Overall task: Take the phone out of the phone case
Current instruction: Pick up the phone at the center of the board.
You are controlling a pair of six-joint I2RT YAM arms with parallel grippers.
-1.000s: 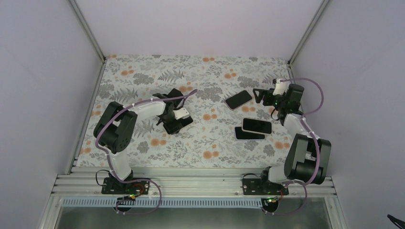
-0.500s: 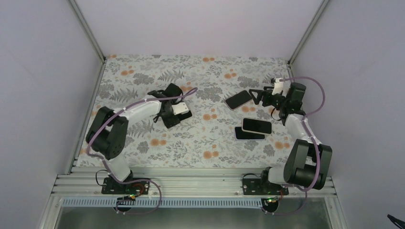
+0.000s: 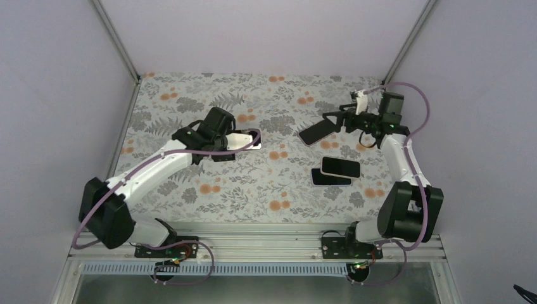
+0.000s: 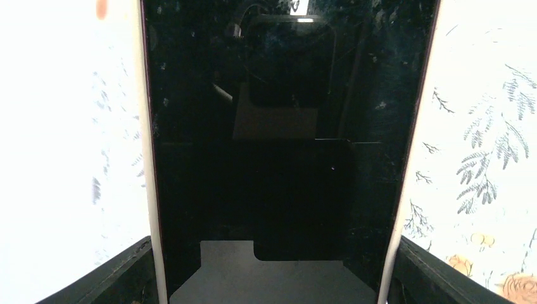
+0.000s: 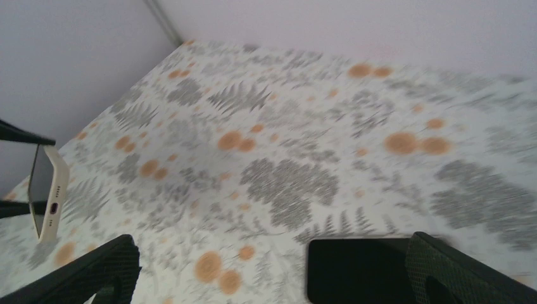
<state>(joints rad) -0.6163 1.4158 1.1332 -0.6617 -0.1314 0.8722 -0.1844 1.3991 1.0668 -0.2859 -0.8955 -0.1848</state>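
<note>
The phone (image 4: 278, 158), glossy black screen in a cream case (image 5: 54, 190), sits pinched between left fingers (image 4: 120, 278); right fingers (image 5: 95, 269) spread wide.

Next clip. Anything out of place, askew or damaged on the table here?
Only one small thing: beside the right arm, a light-rimmed phone lies partly on top of a black phone, slightly skewed. Nothing looks spilled or damaged. The cased phone sits squarely between the left fingers.
</note>
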